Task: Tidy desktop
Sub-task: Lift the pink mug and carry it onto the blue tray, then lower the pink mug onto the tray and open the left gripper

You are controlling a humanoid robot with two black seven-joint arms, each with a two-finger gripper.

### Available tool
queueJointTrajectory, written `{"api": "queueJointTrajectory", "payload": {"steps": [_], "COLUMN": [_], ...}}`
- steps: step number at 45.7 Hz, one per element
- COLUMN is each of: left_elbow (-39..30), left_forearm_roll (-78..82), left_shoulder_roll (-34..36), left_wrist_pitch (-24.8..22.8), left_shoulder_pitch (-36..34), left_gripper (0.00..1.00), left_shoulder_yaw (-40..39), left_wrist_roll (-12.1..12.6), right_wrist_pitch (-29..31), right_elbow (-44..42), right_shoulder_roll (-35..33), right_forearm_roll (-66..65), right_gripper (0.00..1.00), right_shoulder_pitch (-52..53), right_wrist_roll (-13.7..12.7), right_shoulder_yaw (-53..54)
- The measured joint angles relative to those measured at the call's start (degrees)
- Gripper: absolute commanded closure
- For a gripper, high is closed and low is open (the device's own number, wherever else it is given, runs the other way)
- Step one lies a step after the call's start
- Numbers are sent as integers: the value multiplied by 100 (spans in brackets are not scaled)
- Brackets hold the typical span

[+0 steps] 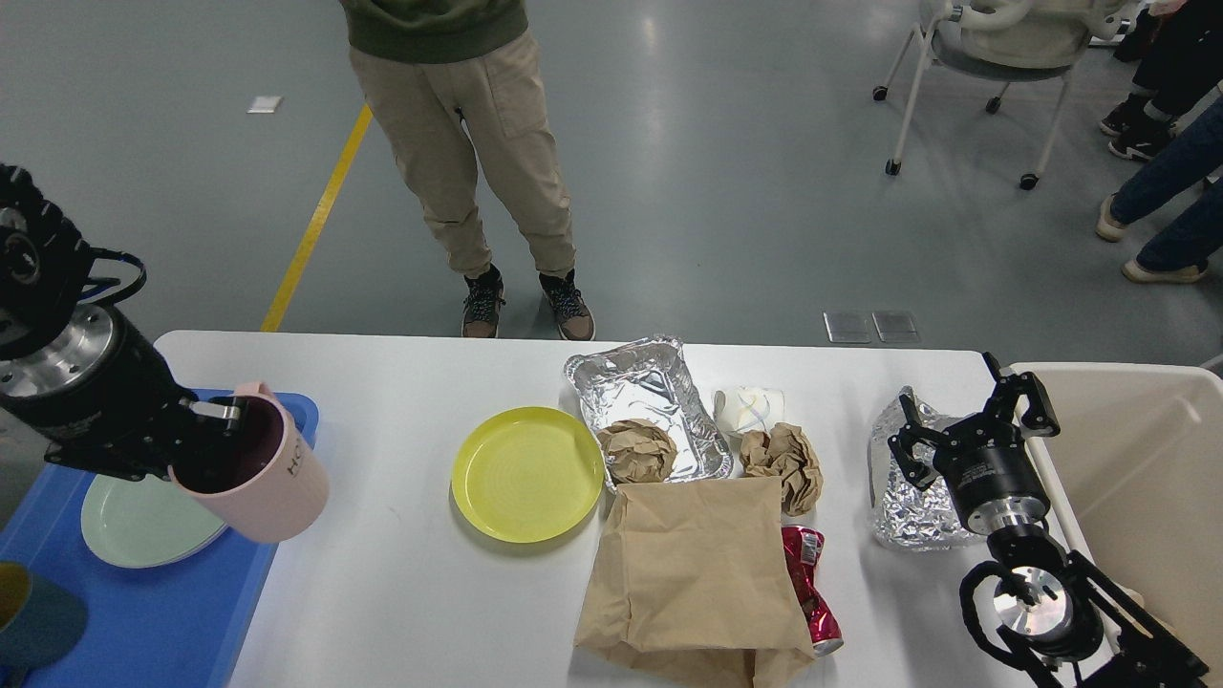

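the white counter [411,592] fills the lower middle of the view, and the yellow plate [527,474] sits near its centre. just right of the plate lies a foil tray [650,401] with a crumpled paper ball [636,451] in it; a brown paper bag [693,578] lies below-right of the plate, a crushed red can [810,591] touching its right edge. far right of the plate, the right gripper [965,420] hovers with fingers spread open over crumpled foil [903,511]. left of the plate, the left gripper [215,430] has its fingers clamped on a pink cup's [272,478] rim, over the blue tray [153,621].
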Motion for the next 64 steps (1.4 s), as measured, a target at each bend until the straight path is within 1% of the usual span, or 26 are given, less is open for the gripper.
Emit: {"api": "queueJointTrajectory", "payload": {"steps": [3, 7, 12, 20, 27, 36, 40, 43, 48, 64], "left_elbow": [248, 565, 1029, 1862, 2446, 3066, 3314, 3432, 3530, 3645], "left_forearm_roll": [349, 633, 945, 1254, 1620, 1901, 2018, 2109, 2191, 2209], "left_shoulder_roll": [370, 674, 926, 1274, 1536, 1643, 1653, 1660, 1663, 1804], "left_wrist_pitch": [170, 337, 499, 558, 558, 566, 567, 569, 575, 829], "left_shoulder_pitch": [582, 1291, 2130, 3015, 3772, 4810, 5116, 5291, 5419, 5578], "left_gripper": [98, 98, 97, 96, 96, 96, 96, 96, 96, 95], "left_shoulder_yaw": [-89, -240, -483, -739, -1279, -2005, -2168, -2261, -2310, -2324], "left_wrist_roll": [-13, -47, -201, -436, -474, -507, -585, -691, -828, -879], "right_wrist_pitch": [0, 0, 0, 0, 0, 0, 0, 0, 0, 0], "right_elbow": [0, 1, 1, 1, 1, 1, 1, 1, 1, -1], "right_shoulder_roll": [0, 0, 0, 0, 0, 0, 0, 0, 0, 0], "right_forearm_roll": [-1, 0, -1, -1, -1, -2, -2, -2, -2, -1], "right_gripper": [0, 0, 0, 0, 0, 0, 0, 0, 0, 0], "right_shoulder_pitch": [0, 0, 0, 0, 0, 0, 0, 0, 0, 0], "right_wrist_roll": [0, 0, 0, 0, 0, 0, 0, 0, 0, 0], "right_shoulder_yaw": [0, 1, 1, 1, 1, 1, 1, 1, 1, 2]}}
